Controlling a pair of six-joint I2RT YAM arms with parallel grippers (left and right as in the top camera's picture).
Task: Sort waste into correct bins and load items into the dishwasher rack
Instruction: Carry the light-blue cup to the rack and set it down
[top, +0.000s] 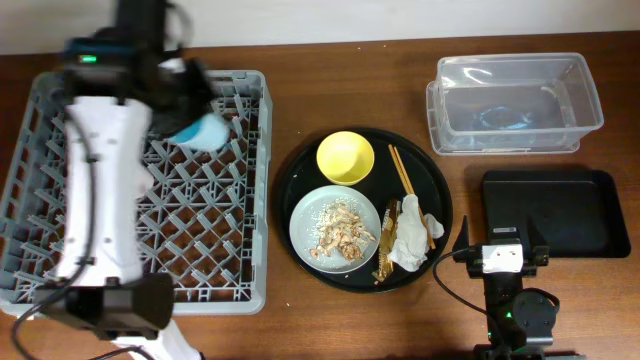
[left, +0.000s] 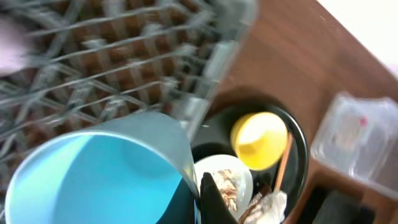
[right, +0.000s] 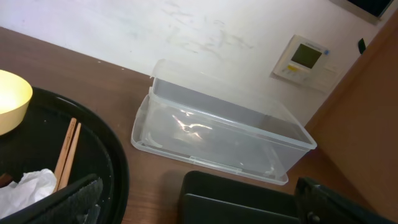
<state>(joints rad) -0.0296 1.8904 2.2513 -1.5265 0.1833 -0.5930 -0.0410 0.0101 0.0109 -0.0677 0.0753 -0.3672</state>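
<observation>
Overhead: my left gripper (top: 186, 108) clamps the light-blue cup (top: 207, 133) over the dishwasher rack (top: 35, 170), near its far right corner. I should seat it between pegs, mouth down, then release.

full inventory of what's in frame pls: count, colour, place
rack: 1, grey, table left
light-blue cup: 1, light blue, held over the rack
round tray: 1, black, table centre
yellow bowl: 1, yellow, on round tray, far side
plate: 1, pale grey, on round tray, near side
food scraps: 1 pile, beige, on plate
chopsticks: 2, brown, on round tray, right of bowl
napkin: 1, white, crumpled, round tray right side
wrapper: 1, gold-brown, between plate and napkin
clear tub: 1, clear, far right
black rectangular tray: 1, black, right, nearer than tub
table: 1, brown wood
left fingers: dark, shut on light-blue cup
right fingers: dark, open, empty
</observation>
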